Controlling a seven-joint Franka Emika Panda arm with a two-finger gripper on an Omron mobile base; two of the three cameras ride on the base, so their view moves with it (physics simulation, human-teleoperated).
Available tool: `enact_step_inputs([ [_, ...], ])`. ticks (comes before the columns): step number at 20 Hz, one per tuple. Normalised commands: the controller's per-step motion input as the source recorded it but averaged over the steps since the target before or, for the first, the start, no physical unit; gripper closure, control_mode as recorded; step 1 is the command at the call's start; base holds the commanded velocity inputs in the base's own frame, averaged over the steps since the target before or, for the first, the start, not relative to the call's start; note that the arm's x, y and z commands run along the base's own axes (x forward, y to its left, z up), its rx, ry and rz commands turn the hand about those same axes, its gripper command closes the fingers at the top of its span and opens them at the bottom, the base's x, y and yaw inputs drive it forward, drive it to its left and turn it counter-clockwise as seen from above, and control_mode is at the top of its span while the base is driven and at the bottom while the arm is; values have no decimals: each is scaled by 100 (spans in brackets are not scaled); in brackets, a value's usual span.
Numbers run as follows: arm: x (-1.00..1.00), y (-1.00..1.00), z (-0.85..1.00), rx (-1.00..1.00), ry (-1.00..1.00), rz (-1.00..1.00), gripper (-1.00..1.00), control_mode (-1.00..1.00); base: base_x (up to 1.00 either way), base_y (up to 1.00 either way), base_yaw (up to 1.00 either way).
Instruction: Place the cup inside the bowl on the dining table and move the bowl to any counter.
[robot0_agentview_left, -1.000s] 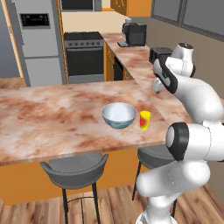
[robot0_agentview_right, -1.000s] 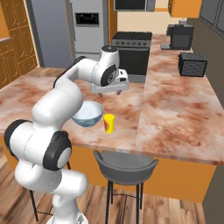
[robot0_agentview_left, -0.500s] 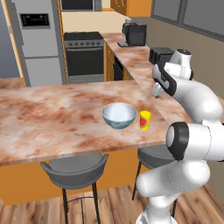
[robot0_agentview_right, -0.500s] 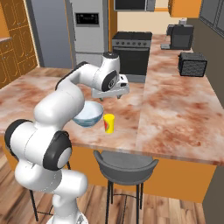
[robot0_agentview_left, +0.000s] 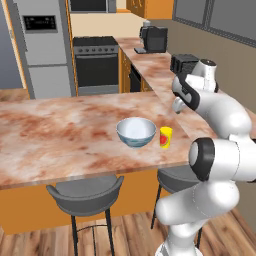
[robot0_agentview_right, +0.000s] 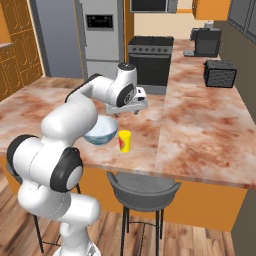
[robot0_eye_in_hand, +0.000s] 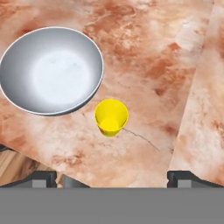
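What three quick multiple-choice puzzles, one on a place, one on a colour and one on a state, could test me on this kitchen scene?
1. Where is the small yellow cup?
A. inside the bowl
B. on the marbled dining table, beside the wide pale blue-white glossy bowl
C. on a stool

2. What colour is the mark on the cup's side?
A. red
B. green
C. black

3. How is the robot's gripper?
A. shut on the cup
B. shut on the bowl
C. open, holding nothing

Answers:
1 B: it stands upright next to the bowl.
2 A: a red patch shows in both base views.
3 C: it hangs above the table, apart from both.

A home kitchen (rendered): oven (robot0_agentview_left: 95, 65), fridge (robot0_agentview_left: 42, 45), marbled dining table (robot0_agentview_left: 55, 135).
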Motion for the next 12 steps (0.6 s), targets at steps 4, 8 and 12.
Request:
enact_step_inputs([
  [4, 6, 0, 0, 0, 0, -5, -100, -100, 0, 0, 0],
  [8, 2, 0, 2, 0, 0, -8, -100, -100, 0, 0, 0],
  [12, 0, -4, 2, 0, 2, -5, -100, -100, 0, 0, 0],
])
